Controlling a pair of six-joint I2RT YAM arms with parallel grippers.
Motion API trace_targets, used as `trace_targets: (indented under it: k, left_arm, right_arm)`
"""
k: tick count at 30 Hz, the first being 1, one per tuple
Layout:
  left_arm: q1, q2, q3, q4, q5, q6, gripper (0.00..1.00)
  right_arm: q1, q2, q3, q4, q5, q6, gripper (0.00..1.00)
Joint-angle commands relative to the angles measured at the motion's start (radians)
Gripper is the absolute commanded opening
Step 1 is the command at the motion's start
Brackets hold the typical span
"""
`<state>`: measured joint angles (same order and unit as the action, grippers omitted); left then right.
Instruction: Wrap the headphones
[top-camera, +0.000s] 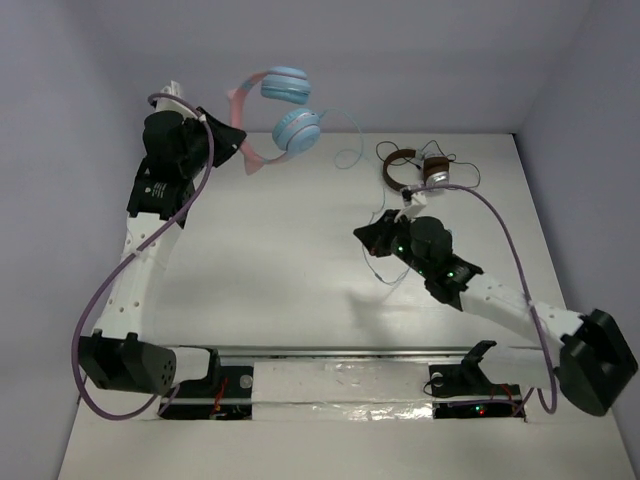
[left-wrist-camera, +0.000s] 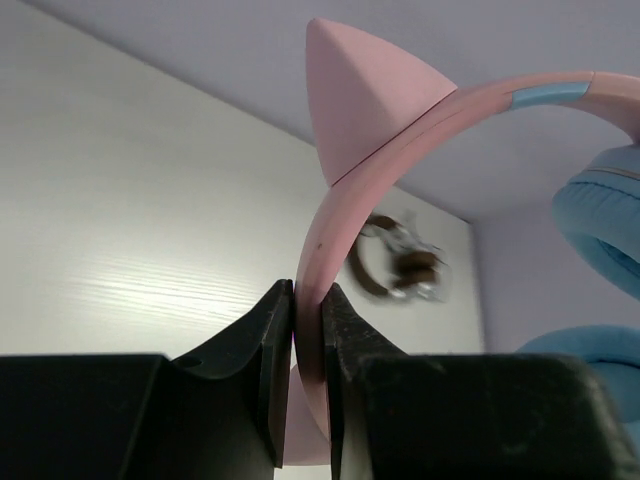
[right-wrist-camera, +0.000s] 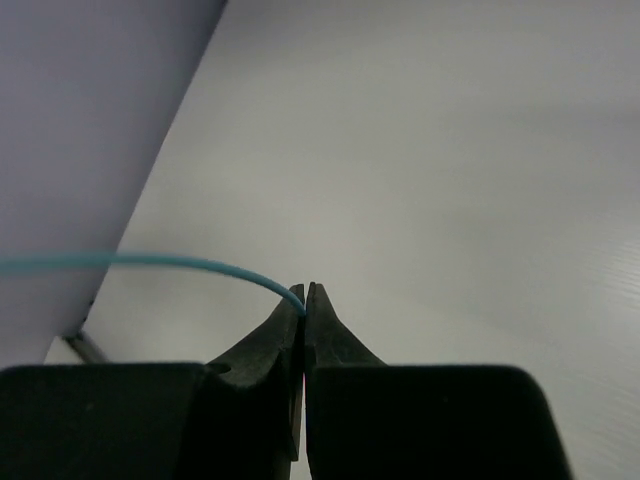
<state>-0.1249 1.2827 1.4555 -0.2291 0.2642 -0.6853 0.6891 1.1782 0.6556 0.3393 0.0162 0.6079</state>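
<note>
- Step in hand, as a judgement: set-up for the first turn of the wrap, with the body anchored on the left, the cable taken on the right, and no loop visible yet.
- Next move probably calls for carrying the cable across toward the cups under light tension, then laying turns around the headband or cups while the left grip holds steady against swinging.
- Far left: left claw (left-wrist-camera: 307, 300) clamped shut on the pink headband (left-wrist-camera: 390, 140) of the headphones (top-camera: 290, 105), just below a cat ear (left-wrist-camera: 365, 95).
- Seemingly lifted clear of the table (top-camera: 280, 290) at the far-left corner, with the blue ear cups (top-camera: 297, 128) hanging just right of that claw.
- Further right: thin pale-blue cable (top-camera: 352, 140) curling out from the lower cup, then too fine to follow in the top view.
- Right of centre: right claw (right-wrist-camera: 305, 295) closed on that cable, the strand coming in from the left and ending at the fingertips, well apart from the headband.
- Far right, at the back: smaller brown headphones (top-camera: 405, 165) with a dark cable, lying on the table just beyond the right claw; no part of this job, but a possible snag.
</note>
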Motion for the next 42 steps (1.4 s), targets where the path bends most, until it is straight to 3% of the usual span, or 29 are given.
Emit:
trace_targets:
  k: [1,5,7,9,11,12,13,15,17,22,29,33,39,42]
  left_arm:
    - [0.019,-0.048,-0.027,0.065,-0.325,0.065,0.0]
    - [0.057,-0.097,-0.076,0.048,-0.37,0.115,0.0]
    - [0.057,-0.124,-0.09,0.05,-0.356,0.134,0.0]
    - [0.057,-0.161,-0.093,0.047,-0.329,0.138,0.0]
    - [0.057,-0.196,-0.089,0.039,-0.286,0.144,0.0]
    - [0.057,-0.206,-0.084,0.034,-0.275,0.15,0.0]
    - [0.045,-0.213,-0.075,0.016,-0.279,0.161,0.0]
    - [0.005,-0.235,-0.073,-0.009,-0.301,0.193,0.0]
    - [-0.015,-0.259,-0.093,-0.022,-0.304,0.202,0.0]
    - [-0.036,-0.293,-0.104,-0.033,-0.269,0.211,0.0]
    - [-0.097,-0.31,-0.067,-0.041,-0.183,0.185,0.0]
    - [-0.124,-0.31,-0.044,-0.059,-0.191,0.188,0.0]
    - [-0.145,-0.31,-0.017,-0.064,-0.155,0.179,0.0]
    - [-0.145,-0.31,-0.007,-0.065,-0.141,0.178,0.0]
  right_arm:
    - [0.032,-0.156,0.038,-0.323,0.312,0.02,0.0]
    - [0.032,-0.25,0.169,-0.581,0.461,-0.043,0.0]
    - [0.032,-0.253,0.235,-0.631,0.545,-0.062,0.0]
    - [0.032,-0.236,0.256,-0.651,0.532,-0.109,0.0]
    - [0.032,-0.192,0.277,-0.652,0.464,-0.149,0.16]
    - [0.032,-0.192,0.274,-0.631,0.412,-0.17,0.47]
    - [0.032,-0.199,0.268,-0.602,0.322,-0.192,0.62]
    - [0.032,-0.242,0.285,-0.559,0.225,-0.243,0.8]
    - [0.032,-0.276,0.315,-0.528,0.171,-0.285,0.87]
    - [0.032,-0.281,0.371,-0.478,-0.048,-0.326,0.94]
    - [0.032,-0.19,0.305,-0.168,-0.261,-0.304,0.98]
    - [0.032,-0.137,0.303,-0.163,-0.125,-0.362,1.0]
    - [0.032,-0.005,0.325,-0.14,-0.208,-0.399,0.98]
    - [0.032,0.038,0.276,-0.048,-0.154,-0.353,0.96]
